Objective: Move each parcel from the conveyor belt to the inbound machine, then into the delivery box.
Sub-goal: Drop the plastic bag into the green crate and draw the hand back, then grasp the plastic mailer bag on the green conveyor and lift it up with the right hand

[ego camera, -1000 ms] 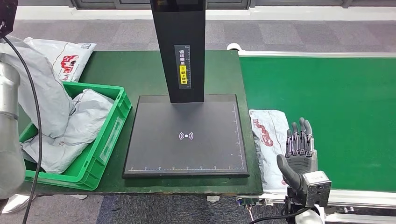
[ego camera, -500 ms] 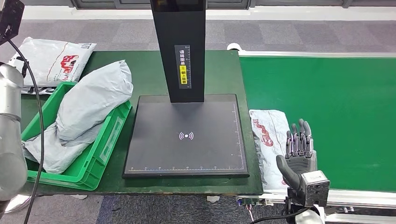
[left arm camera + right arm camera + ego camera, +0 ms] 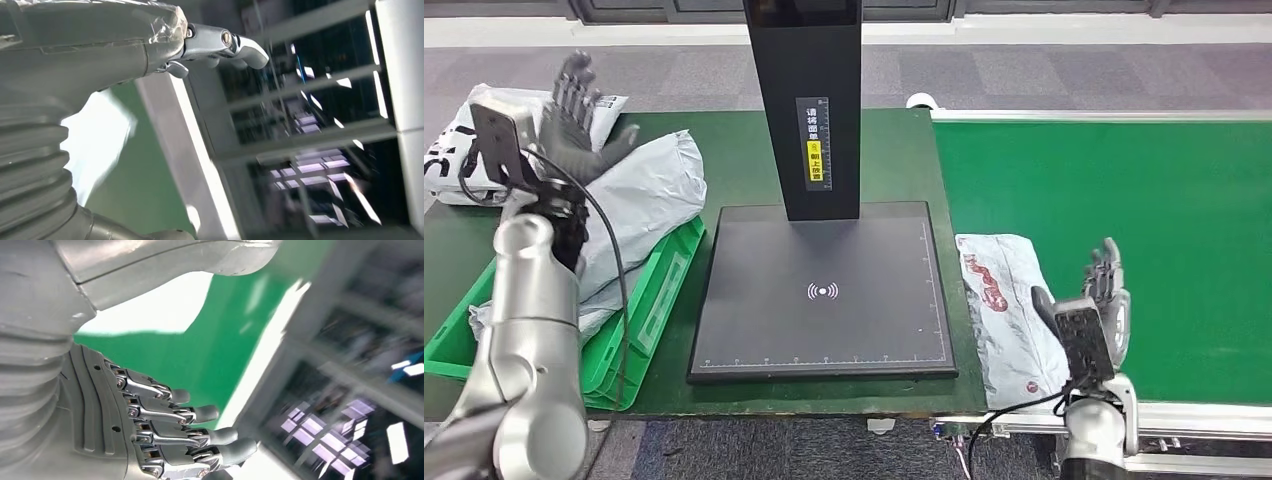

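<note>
- Since the belt (image 3: 1124, 200) takes up the whole right side, it gets noted first: bright green, with one parcel (image 3: 1009, 310) lying flat at its near left edge, just beside the scanner pad (image 3: 824, 290).
- That pad, the inbound machine's black base with its black post (image 3: 809, 100) rising at the back, is seen bare, so the drop spot looks free.
- A green box (image 3: 639, 330) is seen left of the pad, with a grey bag (image 3: 639, 200) slumped over its rim and half hanging out; another white bag (image 3: 464, 150) is lying on the table behind it.
- The parcel on the belt is judged to be a soft poly mailer: light, floppy, crinkly and probably a bit slippery. A grab across the middle, where it bulges, would likely be safest; if it's pinched by a corner, it'll probably just droop and swing.
- Right hand (image 3: 1104, 300) is held upright just beside the parcel, fingers apart and nothing gripped, not touching it as far as can be told.
- Left hand (image 3: 574, 120) is raised above the grey bag with fingers spread, nothing held.
- Nothing is seen between the parcel and the pad; only the post could be bumped if the lift is swung wide.
</note>
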You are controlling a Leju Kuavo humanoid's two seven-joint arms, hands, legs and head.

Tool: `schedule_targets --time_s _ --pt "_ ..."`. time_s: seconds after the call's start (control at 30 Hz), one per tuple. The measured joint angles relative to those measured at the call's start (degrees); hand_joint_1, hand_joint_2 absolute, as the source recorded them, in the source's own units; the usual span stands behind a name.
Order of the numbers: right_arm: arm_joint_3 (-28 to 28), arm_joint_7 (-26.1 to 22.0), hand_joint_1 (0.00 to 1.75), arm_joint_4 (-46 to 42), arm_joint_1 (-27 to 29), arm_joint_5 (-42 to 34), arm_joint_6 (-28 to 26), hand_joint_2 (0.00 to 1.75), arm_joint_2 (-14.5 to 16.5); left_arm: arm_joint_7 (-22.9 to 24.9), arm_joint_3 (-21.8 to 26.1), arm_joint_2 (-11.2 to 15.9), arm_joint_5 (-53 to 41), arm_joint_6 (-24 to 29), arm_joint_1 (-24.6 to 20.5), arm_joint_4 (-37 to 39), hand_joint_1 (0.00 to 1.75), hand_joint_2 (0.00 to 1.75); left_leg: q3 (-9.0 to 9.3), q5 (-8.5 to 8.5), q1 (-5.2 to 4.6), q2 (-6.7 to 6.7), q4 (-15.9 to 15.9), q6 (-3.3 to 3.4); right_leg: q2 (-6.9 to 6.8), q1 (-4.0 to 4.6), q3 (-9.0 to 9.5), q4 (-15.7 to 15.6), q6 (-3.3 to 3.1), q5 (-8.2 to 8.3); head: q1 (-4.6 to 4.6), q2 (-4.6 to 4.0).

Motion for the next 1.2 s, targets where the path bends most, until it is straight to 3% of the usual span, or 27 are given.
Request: schedule_targets --time_s 0.1,0.3,0.43,0.77,0.87,0.97,1.07,1.2 --pt "-2.8 2.3 0.0 6.5 -5.5 4.3 -2.8 1.75 -3.7 0.0 -3.1 -2.5 3.7 -0.3 6.1 -4.4 0.0 1.75 -0.08 0.03 -0.07 -0.06 0.0 0.16 -0.05 -0.03 -0.02 0.0 0.06 0.01 0.02 0.0" --pt "-4.1 13.9 0.0 23.9 -19.4 20.0 -10.7 1.75 -12.7 -0.7 -10.2 -6.1 8.4 -1.6 15.7 -11.2 0.0 1.75 -0.19 0.12 -0.09 -0.23 0.0 0.37 -0.25 -0.15 -0.06 0.0 0.19 0.05 -0.02 0.0" --pt "-4.1 14.7 0.0 31.9 -25.4 21.5 -12.0 1.75 -16.2 -1.1 -13.6 -7.2 8.7 -1.7 19.4 -13.7 0.0 1.75 -0.22 0.14 -0.09 -0.28 0.1 0.4 -0.29 -0.14 -0.05 0.0 0.22 0.07 -0.01 0.0" --pt "-4.1 14.8 0.0 39.1 -28.3 22.3 -12.6 1.75 -18.4 -1.1 -15.6 -7.8 9.2 -1.8 21.1 -15.9 0.0 1.75 -0.23 0.16 -0.06 -0.31 0.0 0.37 -0.32 -0.1 -0.06 0.0 0.22 0.07 -0.01 0.0" --pt "-3.3 20.7 0.0 41.5 -30.2 28.2 -11.6 1.75 -19.2 -1.2 -16.1 -8.3 10.3 -3.6 22.6 -16.4 0.0 1.75 -0.24 0.16 -0.09 -0.31 0.0 0.38 -0.32 -0.19 -0.06 0.0 0.23 0.08 -0.01 0.0" --pt "-0.8 26.3 0.0 45.3 -34.0 36.5 -6.8 1.75 -20.1 -2.6 -18.1 -9.5 10.4 -4.7 25.9 -16.8 0.0 1.75 -0.28 0.16 -0.11 -0.27 0.0 0.4 -0.28 -0.23 -0.09 0.0 0.27 0.1 0.01 0.0" --pt "2.1 28.4 0.0 48.2 -37.0 40.1 -3.0 1.75 -20.0 -4.3 -20.2 -10.1 10.3 -4.6 28.0 -16.3 0.0 1.75 -0.3 0.16 -0.11 -0.29 0.0 0.46 -0.3 -0.23 -0.12 0.0 0.31 0.12 -0.01 0.0" --pt "4.3 28.5 0.0 50.4 -38.8 40.7 -2.2 1.75 -19.8 -5.0 -21.4 -10.4 10.3 -4.4 28.8 -15.6 0.0 1.75 -0.42 0.25 -0.1 -0.66 0.0 0.52 -0.68 -0.2 -0.11 0.0 0.36 0.08 -0.01 0.0"
